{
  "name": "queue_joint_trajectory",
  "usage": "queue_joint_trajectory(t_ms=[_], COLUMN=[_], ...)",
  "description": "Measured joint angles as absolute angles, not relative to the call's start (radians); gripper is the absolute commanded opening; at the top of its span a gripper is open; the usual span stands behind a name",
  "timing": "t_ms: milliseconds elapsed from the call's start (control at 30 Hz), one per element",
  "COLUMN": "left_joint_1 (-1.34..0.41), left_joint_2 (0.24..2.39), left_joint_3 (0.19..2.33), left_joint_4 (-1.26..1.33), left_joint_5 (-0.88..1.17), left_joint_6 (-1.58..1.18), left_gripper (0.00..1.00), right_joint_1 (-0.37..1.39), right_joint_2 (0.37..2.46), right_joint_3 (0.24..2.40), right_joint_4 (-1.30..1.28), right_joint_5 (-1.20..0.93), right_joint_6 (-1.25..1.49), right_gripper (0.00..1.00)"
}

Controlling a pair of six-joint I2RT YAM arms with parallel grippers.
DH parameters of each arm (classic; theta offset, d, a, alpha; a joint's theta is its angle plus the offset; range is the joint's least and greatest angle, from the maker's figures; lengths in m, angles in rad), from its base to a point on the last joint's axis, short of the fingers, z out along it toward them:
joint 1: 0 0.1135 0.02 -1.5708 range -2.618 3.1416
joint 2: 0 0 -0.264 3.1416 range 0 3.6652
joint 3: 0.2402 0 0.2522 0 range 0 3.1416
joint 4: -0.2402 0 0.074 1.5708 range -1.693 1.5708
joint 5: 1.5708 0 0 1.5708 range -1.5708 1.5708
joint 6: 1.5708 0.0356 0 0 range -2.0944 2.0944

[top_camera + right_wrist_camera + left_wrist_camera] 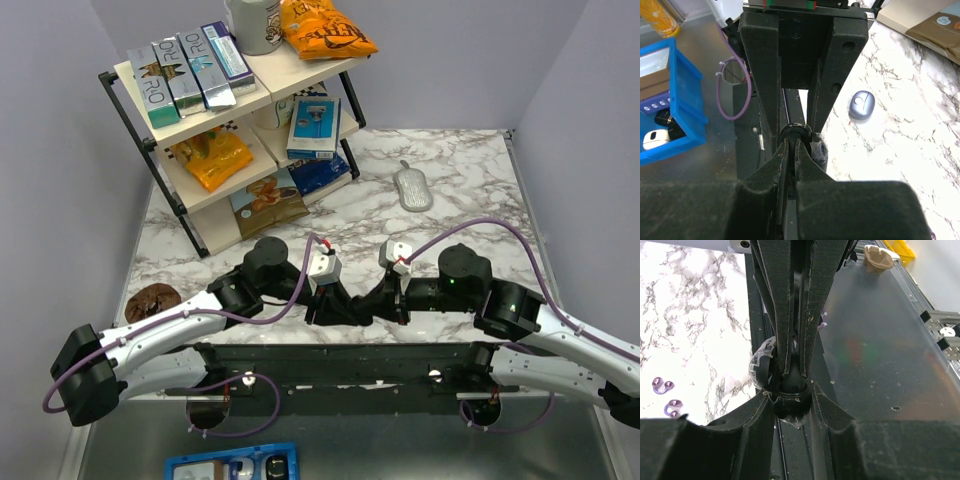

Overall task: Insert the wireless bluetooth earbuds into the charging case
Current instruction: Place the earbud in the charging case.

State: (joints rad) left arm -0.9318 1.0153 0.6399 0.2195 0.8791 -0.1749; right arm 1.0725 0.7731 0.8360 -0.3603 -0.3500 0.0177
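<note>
My left gripper (pixel 355 308) and right gripper (pixel 385 298) meet tip to tip at the table's near edge. In the left wrist view the left gripper (pixel 791 395) is shut on a glossy black oval object (pixel 790 386) with clear film on it. In the right wrist view the right gripper (pixel 794 145) is shut on that object's thin ring-like black rim (pixel 799 131). Two translucent purple earbuds (pixel 662 385) (pixel 674 407) lie on the marble, apart from the grippers. The periwinkle charging case (pixel 861 105) lies closed on the marble beyond them. The black earbuds are not in view.
A three-tier shelf (pixel 135 75) with snack boxes and bags stands at the back left. A grey oval object (pixel 412 187) lies at the back right. A brown round item (pixel 155 297) sits at the left edge. A blue bin (pixel 670 107) stands below the table's front.
</note>
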Motion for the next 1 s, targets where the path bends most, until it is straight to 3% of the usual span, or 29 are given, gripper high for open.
queue_joint_trajectory(t_ms=[267, 1000], left_joint_1=[-0.932, -0.936], left_joint_2=[1.008, 1.001], left_joint_3=[0.629, 0.599], left_joint_4=[0.249, 0.334], left_joint_5=[0.862, 0.821], left_joint_6=[-0.181, -0.209], left_gripper=[0.0, 0.0], right_joint_1=[1.073, 1.074], right_joint_2=[0.768, 0.757], right_joint_3=[0.836, 0.837], right_joint_4=[-0.356, -0.353], right_joint_5=[-0.334, -0.3], right_joint_6=[0.029, 0.045], right_gripper=[0.12, 0.32])
